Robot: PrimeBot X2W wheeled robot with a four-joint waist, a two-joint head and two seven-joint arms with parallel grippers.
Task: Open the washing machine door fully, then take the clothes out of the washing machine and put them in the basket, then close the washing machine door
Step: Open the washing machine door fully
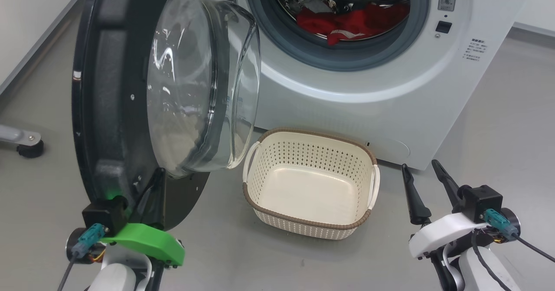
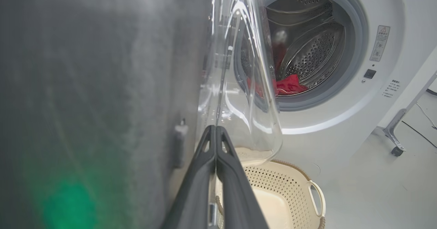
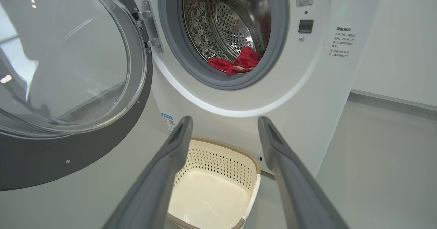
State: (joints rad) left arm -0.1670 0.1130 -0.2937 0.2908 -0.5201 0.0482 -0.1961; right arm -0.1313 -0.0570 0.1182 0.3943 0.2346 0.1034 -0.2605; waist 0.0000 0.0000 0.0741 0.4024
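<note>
The washing machine door [image 1: 117,109] stands swung out to the left, its glass bowl [image 1: 204,78] facing right. My left gripper [image 1: 156,182] is shut, its fingers lying against the door's lower inner rim; in the left wrist view the left gripper [image 2: 215,128] has its tips pressed together beside the door [image 2: 102,85]. The red clothes [image 1: 351,22] lie in the drum of the washing machine [image 1: 347,87]. The cream basket [image 1: 310,182] sits empty on the floor below the opening. My right gripper [image 1: 420,167] hangs open at the lower right, holding nothing; in the right wrist view the right gripper [image 3: 223,119] points at the basket [image 3: 215,188] and the clothes [image 3: 239,61].
A grey caster foot [image 1: 28,145] of a stand sits on the floor at the far left. In the left wrist view another metal stand leg with a wheel [image 2: 397,148] is right of the machine. A white wall [image 3: 392,51] rises to the machine's right.
</note>
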